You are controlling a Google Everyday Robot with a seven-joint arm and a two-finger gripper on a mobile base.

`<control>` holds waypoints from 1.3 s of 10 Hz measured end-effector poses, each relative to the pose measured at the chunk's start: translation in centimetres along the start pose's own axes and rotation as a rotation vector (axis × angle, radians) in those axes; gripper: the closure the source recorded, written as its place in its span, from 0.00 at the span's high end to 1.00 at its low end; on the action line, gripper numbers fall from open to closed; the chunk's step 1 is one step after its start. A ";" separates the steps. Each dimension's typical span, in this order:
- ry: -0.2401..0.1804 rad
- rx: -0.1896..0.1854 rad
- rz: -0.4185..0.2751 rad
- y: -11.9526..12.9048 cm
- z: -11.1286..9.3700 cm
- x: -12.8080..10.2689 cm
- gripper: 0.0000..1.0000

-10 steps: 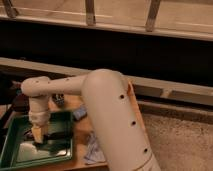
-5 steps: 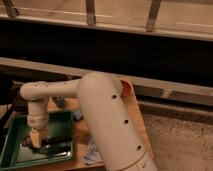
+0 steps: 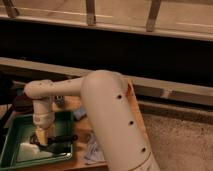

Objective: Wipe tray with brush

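The green tray lies at the lower left on the wooden table. My gripper slants down into it near its middle, shut on the brush. The brush's thin black handle sticks out to the right, low over the tray's floor. A pale patch just left of the gripper looks like light reflecting off the tray floor. The fingers themselves show below the wrist.
My thick white arm fills the middle foreground and hides much of the wooden table. A blue block sits behind the tray's right corner. A pale blue cloth lies right of the tray. A dark round shape stands behind the tray.
The gripper has slid slightly right and toward the near side over the tray, the brush moving with it. The arm's upper link has shifted a little.
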 end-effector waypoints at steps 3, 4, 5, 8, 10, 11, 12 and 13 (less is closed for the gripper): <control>-0.004 0.034 -0.001 -2.9 -2.2 -1.3 0.09; -0.005 0.047 -0.015 -3.0 -2.7 -2.2 0.09; -0.004 0.057 -0.038 -2.9 -3.0 -3.1 0.09; 0.018 0.064 -0.132 -0.5 -2.3 -5.4 0.09; 0.034 0.043 -0.162 0.5 -1.1 -6.0 0.09; 0.041 0.022 -0.174 1.2 -0.2 -6.0 0.09; 0.041 0.002 -0.172 1.6 0.6 -5.5 0.09; 0.039 -0.013 -0.155 1.8 1.2 -4.5 0.09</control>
